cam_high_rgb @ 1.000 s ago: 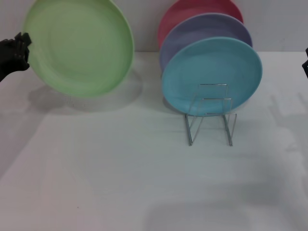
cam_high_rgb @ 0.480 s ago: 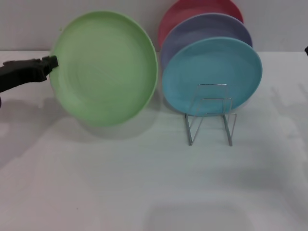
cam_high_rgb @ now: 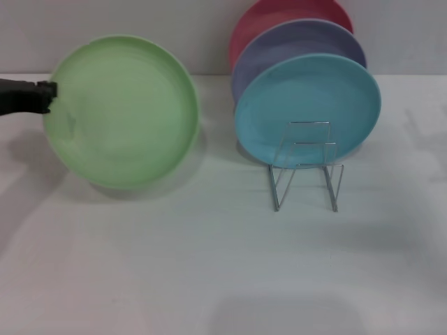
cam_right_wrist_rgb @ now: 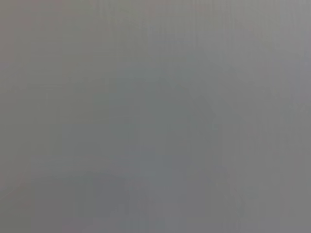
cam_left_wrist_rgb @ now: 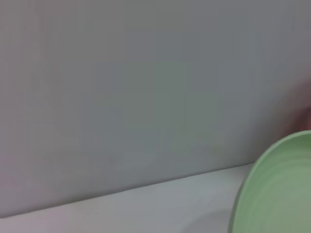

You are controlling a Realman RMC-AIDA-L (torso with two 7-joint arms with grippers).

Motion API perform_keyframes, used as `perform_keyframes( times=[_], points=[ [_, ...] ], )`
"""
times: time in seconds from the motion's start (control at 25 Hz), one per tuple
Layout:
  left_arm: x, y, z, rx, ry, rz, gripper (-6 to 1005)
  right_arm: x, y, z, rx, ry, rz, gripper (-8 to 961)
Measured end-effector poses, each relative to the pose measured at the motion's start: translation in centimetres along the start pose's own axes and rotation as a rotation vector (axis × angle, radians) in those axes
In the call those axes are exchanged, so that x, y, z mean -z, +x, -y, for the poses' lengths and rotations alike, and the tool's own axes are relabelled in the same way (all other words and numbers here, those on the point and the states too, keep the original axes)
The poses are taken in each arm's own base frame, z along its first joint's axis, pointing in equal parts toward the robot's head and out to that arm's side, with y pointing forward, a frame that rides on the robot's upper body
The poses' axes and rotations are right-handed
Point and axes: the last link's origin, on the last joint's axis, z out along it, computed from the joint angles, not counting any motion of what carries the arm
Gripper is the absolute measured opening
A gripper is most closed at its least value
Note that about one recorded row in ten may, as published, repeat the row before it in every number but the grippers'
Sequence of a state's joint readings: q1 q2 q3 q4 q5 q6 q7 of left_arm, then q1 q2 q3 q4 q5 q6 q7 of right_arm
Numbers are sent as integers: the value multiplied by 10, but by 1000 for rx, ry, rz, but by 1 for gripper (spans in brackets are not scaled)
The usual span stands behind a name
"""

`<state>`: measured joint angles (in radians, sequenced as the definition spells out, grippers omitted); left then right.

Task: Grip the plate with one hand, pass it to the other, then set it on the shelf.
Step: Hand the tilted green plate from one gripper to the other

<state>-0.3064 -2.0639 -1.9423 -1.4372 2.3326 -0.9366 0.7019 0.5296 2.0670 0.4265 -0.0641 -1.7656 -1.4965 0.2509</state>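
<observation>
The left gripper [cam_high_rgb: 47, 98] is holding the light-green plate [cam_high_rgb: 122, 112] by its rim, its fingers clamped together on the plate's edge at the robot's left side. The plate is hanging tilted above the white table [cam_high_rgb: 209, 265], its face turned toward the head camera, with its shadow lying on the surface beneath it. In the left wrist view only an arc of the plate [cam_left_wrist_rgb: 277, 189] is showing against the grey wall.

The right gripper is not appearing in any view; its wrist camera is showing only blank grey, so its state cannot be judged.

Across from the gripper, beyond the plate's far edge, the wire shelf [cam_high_rgb: 306, 167] is standing with its front loops vacant. The turquoise plate [cam_high_rgb: 307, 108], lavender plate [cam_high_rgb: 300, 42] and red plate [cam_high_rgb: 279, 17] are standing in a row just behind those loops.

Assessment: the step in hand appears to be carrying the plate with the left gripper. To do it well, the left gripper should be presenting the free rim, the edge farthest from its fingers, toward the shelf's vacant front loops, and keeping the grip firm until the plate is seated. Risk noted: a single-edge hold on a smooth rim is likely prone to pivoting, so slow travel seems advisable.
</observation>
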Motion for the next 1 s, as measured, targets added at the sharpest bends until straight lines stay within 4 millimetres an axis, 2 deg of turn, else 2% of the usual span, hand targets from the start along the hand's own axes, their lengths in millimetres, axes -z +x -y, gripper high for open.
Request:
perform_keyframes(
  times=[0.4,0.72,1.0],
  points=[
    [-11,24,1,-169,184,43,47,-3,-2,15,31,14,-11,743],
    [-6,47,-13,-301,290,-51,49,-3,-3,21,24,26,-17,742],
    [3,52,-17,-397,317,-136,51,-5,-3,19,17,30,-14,742]
  ],
)
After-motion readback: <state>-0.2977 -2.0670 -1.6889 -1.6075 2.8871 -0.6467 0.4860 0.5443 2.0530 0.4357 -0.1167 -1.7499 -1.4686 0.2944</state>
